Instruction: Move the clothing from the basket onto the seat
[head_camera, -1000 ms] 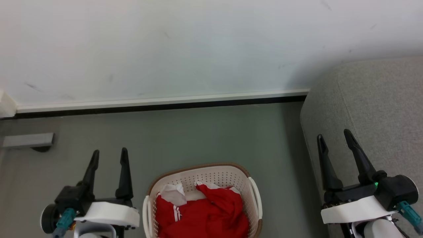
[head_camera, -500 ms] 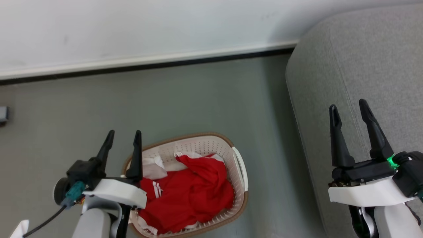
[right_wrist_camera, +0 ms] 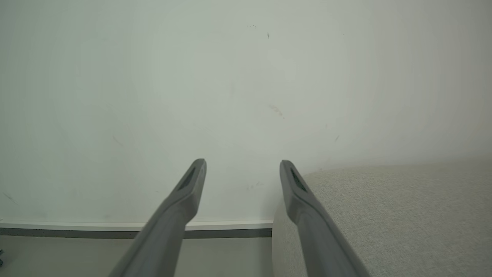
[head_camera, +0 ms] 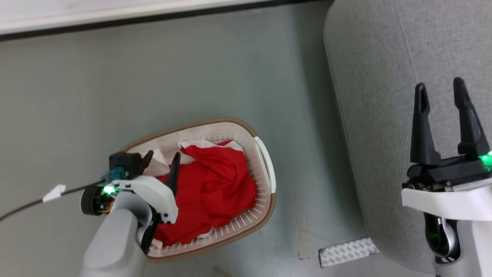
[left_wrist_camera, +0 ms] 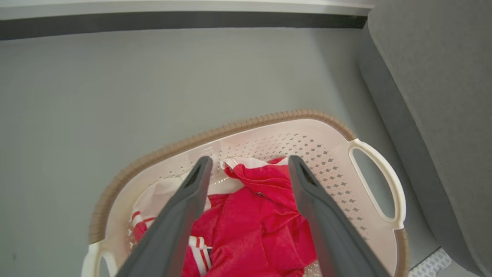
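The bright red soft garment (head_camera: 215,184), with white panels and thin stripes, lies crumpled in the bottom of the oval cream-white plastic laundry basket (head_camera: 194,124), the one with perforated sides and a brown rim. The basket stands on the grey floor (head_camera: 153,77) near the large light grey upholstered sofa (head_camera: 384,77). None of the garment is on the sofa yet, so I'd judge the job to be at its very start.

The left hand (head_camera: 163,156) is over the left part of the basket, with its pale forearm reaching in from that side. Its two dark fingers tip down towards the cloth, spread wide and holding nothing. In the left wrist view they straddle a raised fold of red fabric, which looks a sensible place to bite. Whether the tips touch the cloth, I can't tell.

The right hand (head_camera: 439,84) hangs over the sofa, fingers pointing towards the pale wall (right_wrist_camera: 230,96). It is wide open and empty, well apart from the basket, out of the way, I'd say.
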